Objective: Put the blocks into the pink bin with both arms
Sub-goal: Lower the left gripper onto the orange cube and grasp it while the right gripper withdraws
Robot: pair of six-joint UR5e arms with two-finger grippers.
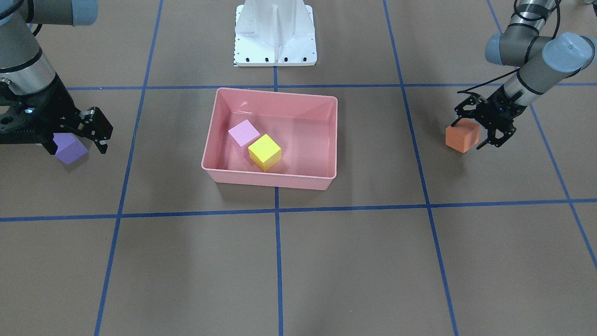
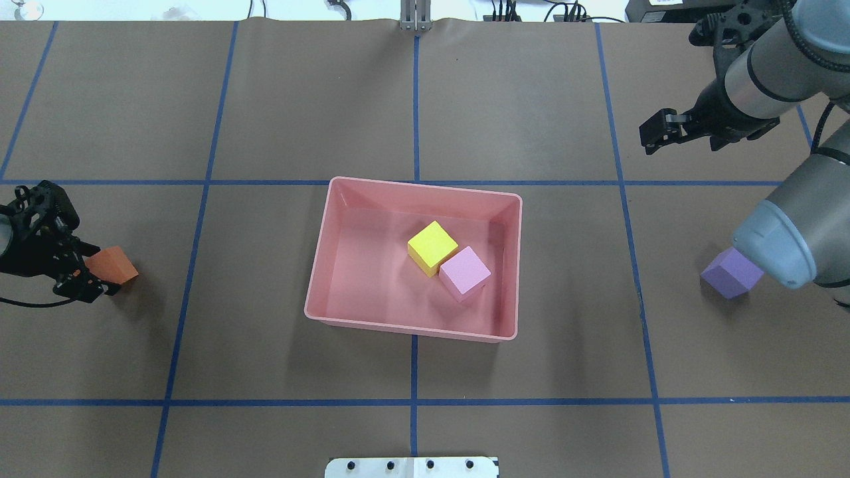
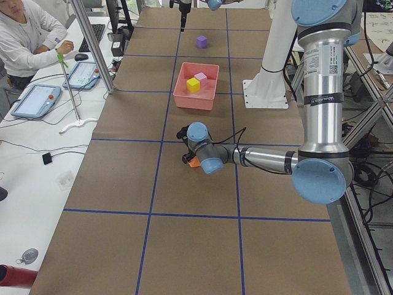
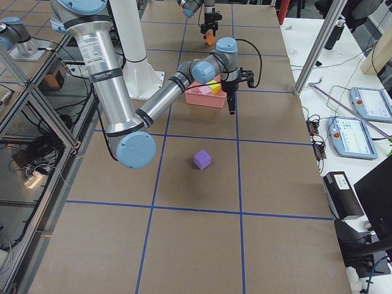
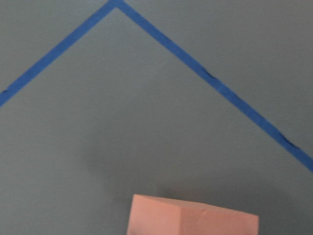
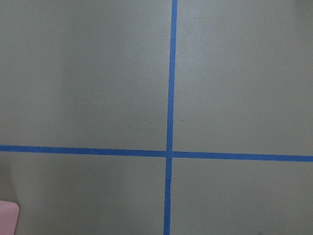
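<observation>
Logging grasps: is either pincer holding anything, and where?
Right pincer holds nothing. Left pincer straddles the orange cube at opposite sides; whether it is clamped cannot be told.

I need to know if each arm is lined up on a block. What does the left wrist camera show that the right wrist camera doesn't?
Only the left wrist view: the orange block, cut off by the bottom edge and close under the camera, and two tape lines meeting in a corner at the top.
Only the right wrist view: a tape crossing and a pink sliver at the bottom-left corner, probably the pink bin. No block shows there.
Both: the brown table marked with blue tape, and no robot hardware.
</observation>
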